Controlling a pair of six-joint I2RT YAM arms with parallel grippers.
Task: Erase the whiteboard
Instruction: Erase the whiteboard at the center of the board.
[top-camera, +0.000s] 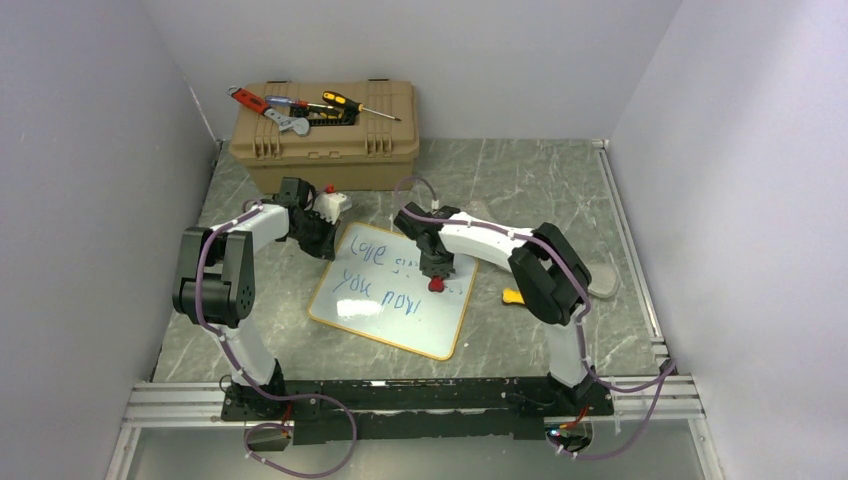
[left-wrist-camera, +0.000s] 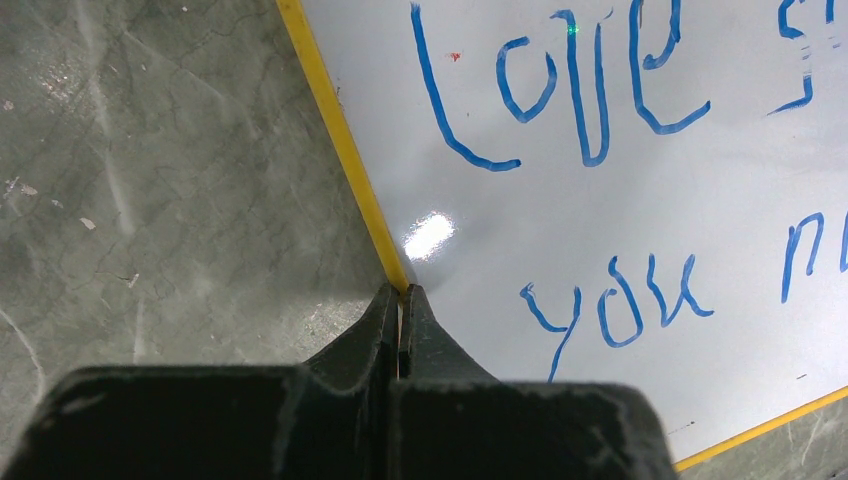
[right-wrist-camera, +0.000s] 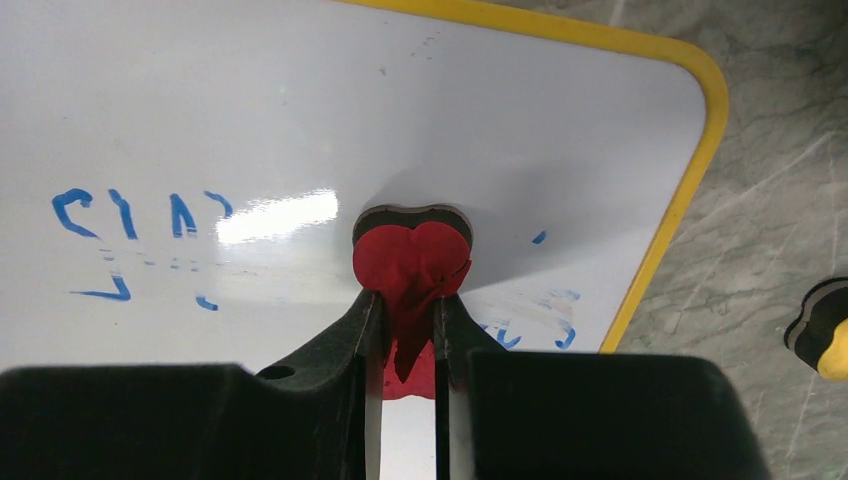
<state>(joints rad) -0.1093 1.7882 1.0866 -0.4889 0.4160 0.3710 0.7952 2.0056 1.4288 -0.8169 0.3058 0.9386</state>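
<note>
The whiteboard lies flat on the table between the 2 arms, long axis running far left to near right, with blue handwriting reading "Love st…" above "you now!". The left gripper is pressed together, tips at the board's yellow frame; the right gripper pinches a red heart-shaped eraser set on the board. The right wrist and top views show smeared strokes beside it; only the top view, the tan toolbox behind.

The whiteboard is carrying blue handwriting: "Love", then a faint word I cannot read, and below it "you now!".
</note>
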